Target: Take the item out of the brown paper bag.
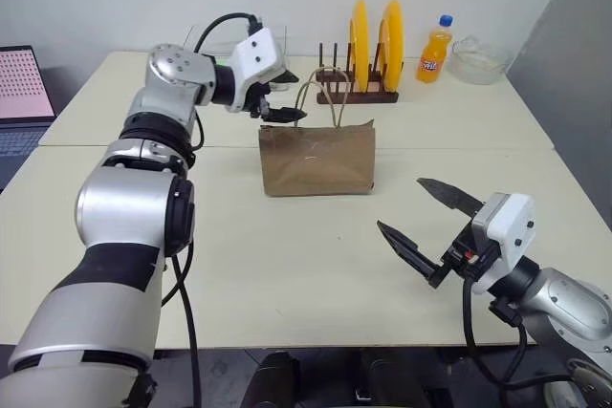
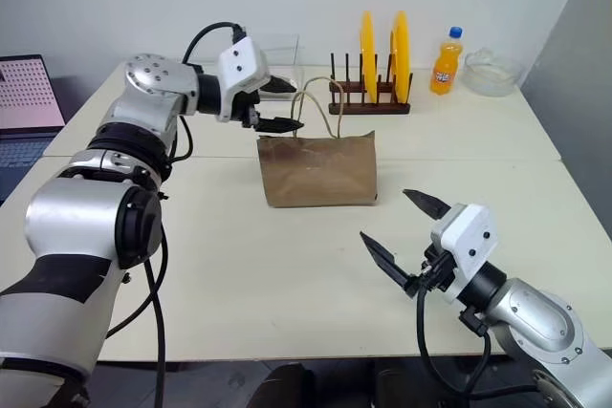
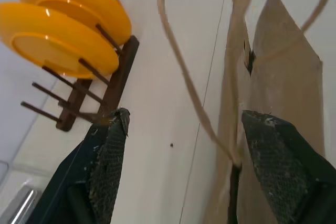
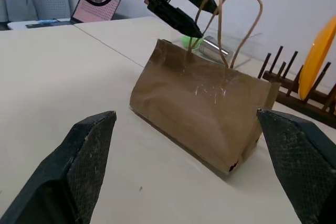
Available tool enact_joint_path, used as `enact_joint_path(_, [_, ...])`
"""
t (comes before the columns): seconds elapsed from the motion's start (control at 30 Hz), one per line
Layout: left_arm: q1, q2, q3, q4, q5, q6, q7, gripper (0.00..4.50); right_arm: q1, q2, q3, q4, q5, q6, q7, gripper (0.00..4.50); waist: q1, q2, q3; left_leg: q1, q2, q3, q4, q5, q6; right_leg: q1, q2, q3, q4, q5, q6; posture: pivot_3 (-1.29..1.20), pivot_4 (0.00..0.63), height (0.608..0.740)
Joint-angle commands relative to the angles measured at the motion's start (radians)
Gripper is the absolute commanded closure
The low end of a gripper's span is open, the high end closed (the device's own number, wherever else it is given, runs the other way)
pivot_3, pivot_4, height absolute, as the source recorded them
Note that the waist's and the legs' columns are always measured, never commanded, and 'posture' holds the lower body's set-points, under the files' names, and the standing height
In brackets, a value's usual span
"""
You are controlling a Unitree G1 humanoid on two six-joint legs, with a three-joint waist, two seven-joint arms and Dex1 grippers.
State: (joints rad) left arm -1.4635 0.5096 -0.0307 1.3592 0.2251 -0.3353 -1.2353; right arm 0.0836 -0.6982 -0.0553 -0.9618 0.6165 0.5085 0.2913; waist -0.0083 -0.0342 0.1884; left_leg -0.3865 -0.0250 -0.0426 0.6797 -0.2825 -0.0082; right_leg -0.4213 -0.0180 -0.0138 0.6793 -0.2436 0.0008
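- The left claw (image 2: 278,105) hangs spread and empty at the top left corner of the brown paper bag (image 1: 317,158), with one handle loop (image 3: 181,66) running between its fingers. Closing here would likely catch only the handle, or snag it when reaching in.
- The bag stands upright mid-counter (image 1: 287,265) with a narrow mouth; a push from above could crumple or tip it.
- The item cannot be seen; presumably it is inside, so any reach would be blind.
- The right claw (image 1: 432,230), spread wide and empty, waits well apart from the bag, so nothing steadies it.
- The plate rack (image 1: 359,93) stands close behind; a toppling bag might bump it.
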Motion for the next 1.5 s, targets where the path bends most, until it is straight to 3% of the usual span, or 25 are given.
enact_joint_path(0.03, [0.013, 0.046, 0.051, -0.065, -0.075, -0.003, -0.053, 0.91, -0.039, 0.004, 0.004, -0.01, -0.008, -0.002, 0.031, 0.0, 0.0, 0.0, 0.0, 0.0, 0.0, 0.0, 0.0, 0.0, 0.0, 0.0, 0.0, 0.0, 0.0, 0.0, 0.0, 0.0, 0.15, 0.74])
enact_joint_path(0.17, [0.078, 0.111, 0.107, -0.141, -0.168, 0.049, -0.137, 0.91, -0.104, 0.003, -0.002, 0.034, -0.002, 0.02, 0.052, 0.0, -0.001, 0.0, 0.0, 0.0, 0.0, 0.0, 0.0, 0.0, 0.0, 0.0, 0.0, 0.0, 0.0, 0.0, 0.0, 0.0, 0.15, 0.74])
enact_joint_path(0.23, [0.168, 0.154, 0.142, -0.272, -0.241, 0.136, -0.195, 0.91, -0.154, -0.002, -0.009, 0.072, 0.002, 0.036, 0.065, 0.0, -0.008, 0.0, 0.0, 0.001, 0.001, 0.001, 0.0, 0.0, 0.0, 0.0, 0.0, 0.001, 0.001, 0.0, 0.0, 0.0, 0.15, 0.74])
enact_joint_path(0.3, [0.388, 0.205, 0.188, -0.604, -0.339, 0.31, -0.218, 0.91, -0.227, 0.001, -0.012, 0.125, 0.02, 0.065, 0.074, 0.0, -0.024, 0.002, -0.001, 0.003, 0.001, 0.001, 0.0, 0.0, 0.0, 0.0, 0.0, 0.002, 0.001, 0.0, 0.0, 0.0, 0.15, 0.74])
enact_joint_path(0.4, [0.81, 0.241, 0.3, -1.216, -0.48, 0.599, -0.108, 0.91, -0.331, 0.005, -0.012, 0.219, 0.043, 0.095, 0.113, 0.0, -0.045, 0.004, -0.002, 0.006, 0.002, 0.001, -0.002, 0.0, 0.0, 0.001, 0.0, 0.004, 0.002, 0.003, -0.006, 0.0, 0.15, 0.74])
enact_joint_path(0.5, [1.099, 0.186, 0.416, -1.668, -0.615, 0.866, 0.101, 0.91, -0.418, 0.007, 0.022, 0.324, 0.017, 0.069, 0.192, 0.0, -0.029, 0.002, -0.001, 0.003, 0.003, -0.001, -0.002, 0.0, -0.001, 0.0, 0.0, 0.004, 0.001, 0.002, -0.007, 0.0, 0.15, 0.74])
enact_joint_path(0.6, [1.307, 0.101, 0.478, -1.969, -0.697, 1.001, 0.279, 0.91, -0.487, 0.018, 0.053, 0.415, -0.013, 0.031, 0.263, 0.0, 0.004, 0.001, -0.002, 0.003, 0.002, -0.005, 0.0, 0.0, -0.001, 0.002, -0.001, 0.001, 0.0, 0.002, -0.007, 0.0, 0.15, 0.74])
enact_joint_path(0.7, [1.443, 0.025, 0.516, -2.144, -0.739, 1.054, 0.421, 0.91, -0.545, 0.033, 0.076, 0.497, -0.044, -0.004, 0.324, 0.0, 0.013, 0.005, -0.004, 0.007, 0.0, -0.004, 0.0, 0.0, 0.0, 0.008, -0.001, 0.001, -0.004, 0.002, -0.005, 0.0, 0.15, 0.74])
enact_joint_path(0.77, [1.522, -0.034, 0.524, -2.231, -0.742, 1.058, 0.517, 0.89, -0.599, 0.05, 0.099, 0.574, -0.083, -0.043, 0.361, 0.17, 0.013, 0.005, -0.004, 0.011, 0.0, -0.004, -0.001, 0.0, 0.0, 0.012, -0.001, 0.001, -0.006, -0.001, -0.002, 0.0, 0.15, 0.74])
enact_joint_path(0.87, [1.612, -0.075, 0.502, -2.303, -0.731, 1.038, 0.591, 0.88, -0.678, 0.069, 0.128, 0.692, -0.148, -0.102, 0.412, 0.9, 0.007, 0.005, -0.004, 0.013, 0.0, -0.004, -0.001, 0.0, 0.0, 0.013, -0.001, 0.001, -0.006, -0.001, -0.002, 0.0, 0.15, 0.74])
enact_joint_path(1.1, [1.696, -0.083, 0.414, -2.349, -0.713, 0.984, 0.681, 0.88, -0.951, 0.121, 0.228, 1.102, -0.375, -0.294, 0.504, 3.5, 0.003, 0.006, -0.004, 0.016, 0.001, -0.001, -0.003, 0.0, 0.0, 0.014, 0.0, 0.003, -0.004, 0.001, -0.007, 0.0, 0.15, 0.74])
enact_joint_path(1.2, [1.642, -0.067, 0.343, -2.328, -0.703, 0.975, 0.709, 0.88, -1.146, 0.173, 0.302, 1.423, -0.534, -0.434, 0.484, 4.47, 0.001, 0.006, -0.004, 0.017, 0.001, 0.0, -0.004, 0.0, 0.0, 0.014, 0.0, 0.003, -0.003, 0.001, -0.009, 0.0, 0.15, 0.74])
enact_joint_path(1.37, [1.588, -0.032, 0.313, -2.262, -0.71, 0.949, 0.702, 0.88, -1.387, 0.269, 0.405, 1.92, -0.748, -0.643, 0.411, 4.47, -0.006, 0.006, -0.004, 0.019, 0.001, 0.001, -0.005, 0.0, 0.0, 0.014, 0.0, 0.004, -0.002, 0.0, -0.011, 0.0, 0.15, 0.74])
enact_joint_path(1.5, [1.596, -0.004, 0.31, -2.211, -0.717, 0.902, 0.664, 0.88, -1.489, 0.33, 0.478, 2.147, -0.882, -0.737, 0.382, 4.47, -0.008, 0.006, -0.004, 0.019, 0.001, 0.001, -0.009, 0.0, -0.001, 0.013, -0.001, 0.004, -0.003, 0.0, -0.012, 0.0, 0.15, 0.74])
